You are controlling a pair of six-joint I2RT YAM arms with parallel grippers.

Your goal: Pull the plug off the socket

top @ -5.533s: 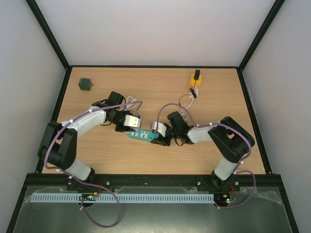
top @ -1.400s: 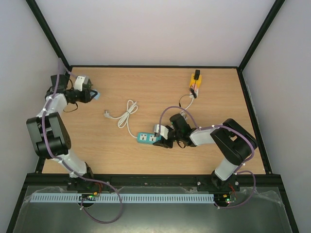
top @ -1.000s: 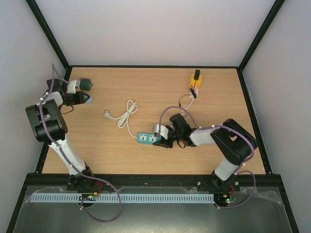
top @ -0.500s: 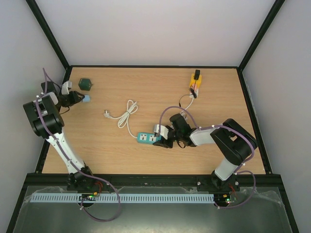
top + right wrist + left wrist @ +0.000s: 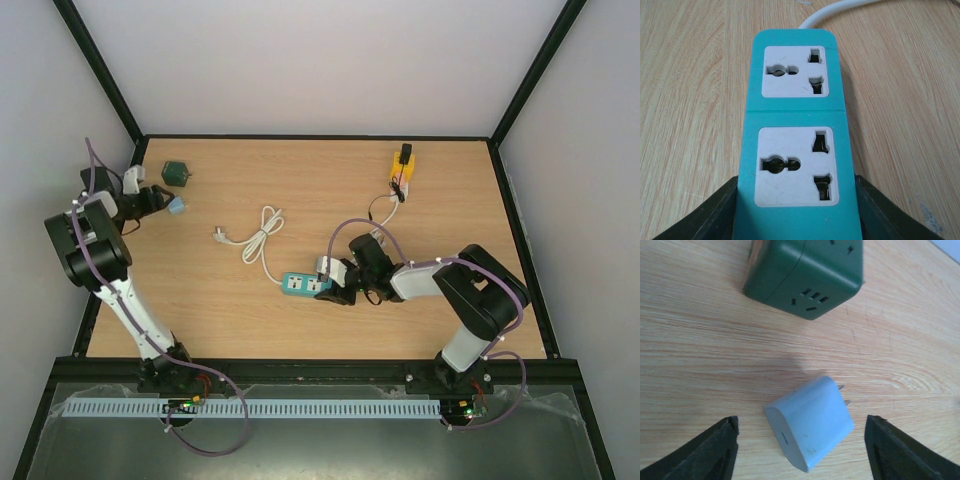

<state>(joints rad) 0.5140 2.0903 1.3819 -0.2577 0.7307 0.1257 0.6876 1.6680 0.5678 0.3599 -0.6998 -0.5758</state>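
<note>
The light-blue plug [image 5: 810, 436] lies on its side on the table, its prongs pointing right, free of any socket. It also shows in the top view [image 5: 176, 206]. My left gripper [image 5: 801, 456] is open, its jaws wide on both sides of the plug without touching it; in the top view the left gripper [image 5: 160, 202] is at the far left. The teal power strip [image 5: 796, 150] has both its sockets empty. My right gripper [image 5: 797, 215] is shut on the strip's near end, also seen in the top view [image 5: 335, 287] beside the strip [image 5: 303, 284].
A dark green cube socket [image 5: 805, 275] stands just beyond the plug, at the table's back left in the top view [image 5: 176, 172]. The strip's white cable [image 5: 260, 235] lies coiled mid-table. A yellow block with a black adapter [image 5: 402, 165] sits at the back right.
My left gripper carried the plug from the strip to the far left, set it down by the green cube and has drawn back left, open. The right gripper and strip have shifted slightly right.
</note>
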